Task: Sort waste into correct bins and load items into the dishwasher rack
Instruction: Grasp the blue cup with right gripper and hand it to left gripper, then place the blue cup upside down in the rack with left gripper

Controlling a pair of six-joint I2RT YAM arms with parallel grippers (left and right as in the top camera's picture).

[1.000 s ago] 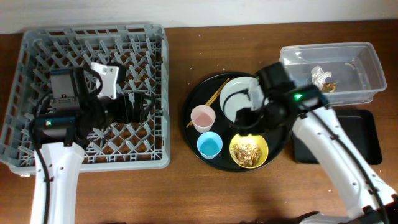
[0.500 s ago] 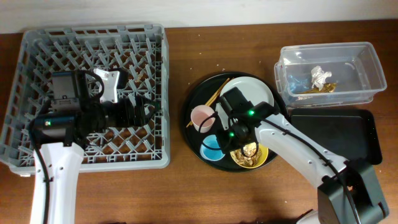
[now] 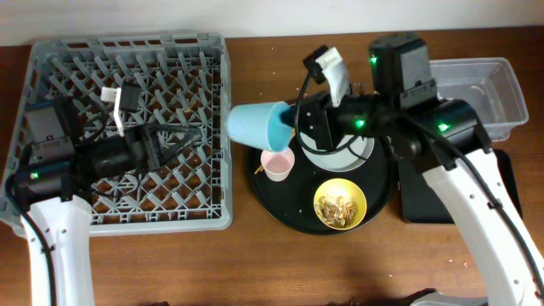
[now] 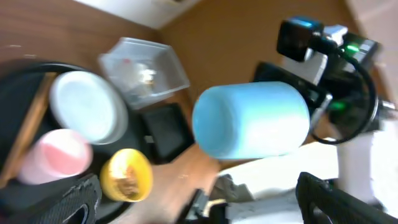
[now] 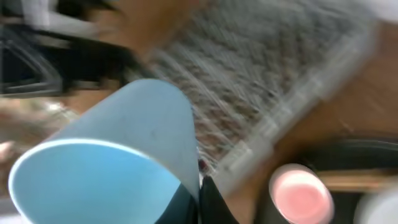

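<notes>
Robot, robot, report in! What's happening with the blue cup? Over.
Right gripper shut on light-blue cup, held sideways at dishwasher rack edge. Left gripper open over rack, possibly in the way.

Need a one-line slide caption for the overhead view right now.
Right tool holds the light-blue cup on its side between the round black tray and the dishwasher rack.

large square grey plastic dishwasher rack [image 3: 127, 223] at table's left | large round black tray [image 3: 280, 204] to its right | on tray: small pink cup [image 3: 277, 163] left, yellow bowl [image 3: 340, 204] front, pale grey round plate [image 4: 84, 107] behind | light-blue plastic cup [image 3: 257, 126] sideways, above the rack-tray gap | clear plastic rectangular tub [image 3: 489, 81] far right, rear | shallow black rectangular tray [image 3: 497, 195] just before tub
</notes>
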